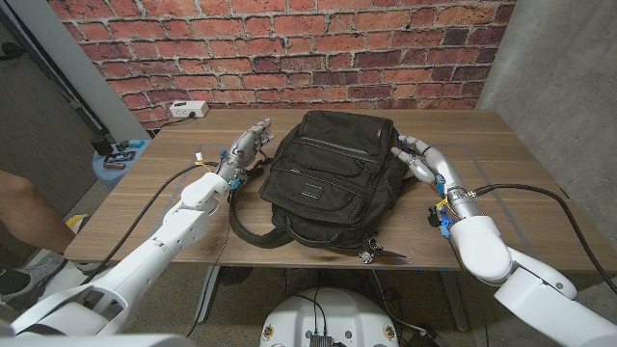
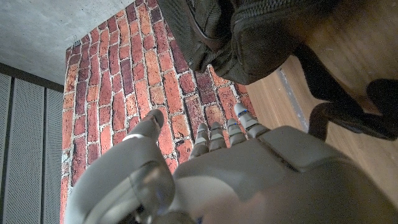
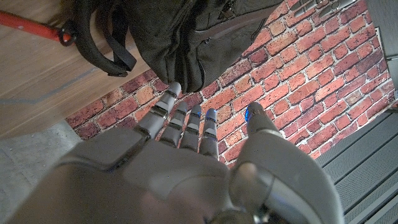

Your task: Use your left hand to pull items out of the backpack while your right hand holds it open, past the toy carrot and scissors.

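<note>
Backpack lies flat in the middle of the table in the head view, straps trailing toward the robot, and from here its zips look closed. The left hand hovers just beside the bag's left edge with fingers apart and nothing in them; the right hand waits likewise just beside the right edge, fingers spread and empty. No toy carrot or scissors can be seen, so they are presumably inside. A power strip sits at the far left corner, and a person's arm shows at the picture's left edge.

The left wrist view shows the left hand with fingers extended and loose, holding nothing, the backpack near but not touched, and a strap lying on the wood beside it.

The right wrist view shows the right hand equally spread and empty, the backpack close ahead of the fingertips.

Judging by this, the step in hand is the opening approach. The right hand should first find the zip pull or upper flap and lift it firmly, keeping the mouth wide and steady. Only then should the left hand reach in, clear of the straps, and draw out one item at a time.
</note>
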Available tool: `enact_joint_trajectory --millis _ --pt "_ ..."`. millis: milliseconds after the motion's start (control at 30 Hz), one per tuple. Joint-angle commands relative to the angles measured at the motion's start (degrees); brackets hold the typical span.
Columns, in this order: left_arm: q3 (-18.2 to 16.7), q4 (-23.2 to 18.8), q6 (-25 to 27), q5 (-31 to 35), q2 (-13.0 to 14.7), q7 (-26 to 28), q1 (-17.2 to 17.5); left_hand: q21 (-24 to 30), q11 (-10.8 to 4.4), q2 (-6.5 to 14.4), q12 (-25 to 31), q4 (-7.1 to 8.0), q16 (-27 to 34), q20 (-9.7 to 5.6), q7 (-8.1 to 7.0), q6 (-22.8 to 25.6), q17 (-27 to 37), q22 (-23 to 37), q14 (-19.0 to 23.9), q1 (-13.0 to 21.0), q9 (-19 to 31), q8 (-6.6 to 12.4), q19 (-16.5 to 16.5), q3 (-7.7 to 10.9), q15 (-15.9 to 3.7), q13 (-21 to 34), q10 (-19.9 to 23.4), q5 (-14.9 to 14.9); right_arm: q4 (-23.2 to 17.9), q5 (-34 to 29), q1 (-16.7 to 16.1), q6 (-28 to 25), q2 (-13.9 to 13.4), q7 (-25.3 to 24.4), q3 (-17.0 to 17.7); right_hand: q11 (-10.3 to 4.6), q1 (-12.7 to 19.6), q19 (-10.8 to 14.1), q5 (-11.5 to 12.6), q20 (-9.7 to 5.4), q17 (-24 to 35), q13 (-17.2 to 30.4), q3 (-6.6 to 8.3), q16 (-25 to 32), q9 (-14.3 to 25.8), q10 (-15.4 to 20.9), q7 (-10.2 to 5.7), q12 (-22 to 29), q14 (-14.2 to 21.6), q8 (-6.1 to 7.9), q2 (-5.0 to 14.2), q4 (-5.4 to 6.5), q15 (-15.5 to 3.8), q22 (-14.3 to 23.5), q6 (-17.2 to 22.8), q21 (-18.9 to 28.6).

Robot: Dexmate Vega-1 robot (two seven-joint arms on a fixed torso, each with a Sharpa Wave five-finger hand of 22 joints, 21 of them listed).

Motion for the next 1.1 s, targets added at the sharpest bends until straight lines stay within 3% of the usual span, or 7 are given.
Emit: enact_joint_trajectory --millis 33,367,567,1100 --pt "-0.13 -0.57 -0.29 0.27 0.46 -0.12 -0.02 -0.17 0.05 0.11 -0.08 -0.35 0.0 0.01 0.11 0.18 0.16 0.18 -0.02 0.52 0.13 0.0 0.37 0.06 0.39 0.1 0.05 0.32 -4.68 -6.2 -2.52 -5.86 0.36 -1.21 -1.43 0.03 1.04 0.95 0.47 -0.83 -0.14 0.05 0.17 0.45 -0.03 0.55 0.17 0.4 0.81 0.44 -0.29 -0.52 -1.85 -0.07 0.88 0.32" --pt "-0.43 -1.25 -0.86 0.17 0.22 0.79 0.92 -0.45 0.14 0.14 -0.1 -0.44 0.0 -0.04 0.1 0.21 0.18 0.19 -0.03 0.53 0.13 0.01 0.56 -0.01 0.4 0.1 0.03 0.33 -8.22 -11.9 -3.56 -12.94 0.06 -1.25 -4.16 0.05 1.89 1.22 0.51 -0.66 -0.34 0.04 0.19 0.44 -0.04 0.87 0.33 0.42 1.06 0.48 -0.67 -0.63 -1.71 -0.08 1.23 0.28" --pt "-0.57 -1.46 -1.29 0.17 0.09 1.21 1.44 -0.63 0.1 0.15 -0.11 -0.5 0.01 -0.04 0.1 0.14 0.18 0.2 -0.03 0.54 0.13 -0.01 0.61 -0.04 0.42 0.1 0.01 0.34 -9.94 -14.24 -4.2 -14.45 0.0 -1.38 -5.98 0.42 2.27 1.31 0.52 -0.59 -0.41 0.04 0.15 0.44 -0.04 0.88 0.37 0.38 1.19 0.42 -0.87 -0.61 -1.57 -0.09 1.22 0.23" --pt "-2.06 -2.62 -2.7 -0.39 1.01 2.02 3.5 -1.18 0.14 0.22 -0.09 -0.61 0.01 -0.03 0.18 0.16 0.2 0.21 -0.04 0.56 0.13 0.0 0.76 -0.13 0.43 0.1 0.06 0.36 -12.95 -19.75 -0.21 -20.87 1.37 0.92 -14.84 0.92 3.4 1.48 0.6 -0.31 -0.58 0.04 0.1 0.4 -0.03 0.98 0.73 0.3 1.42 0.32 -1.36 -0.62 -0.98 -0.1 1.32 0.1"
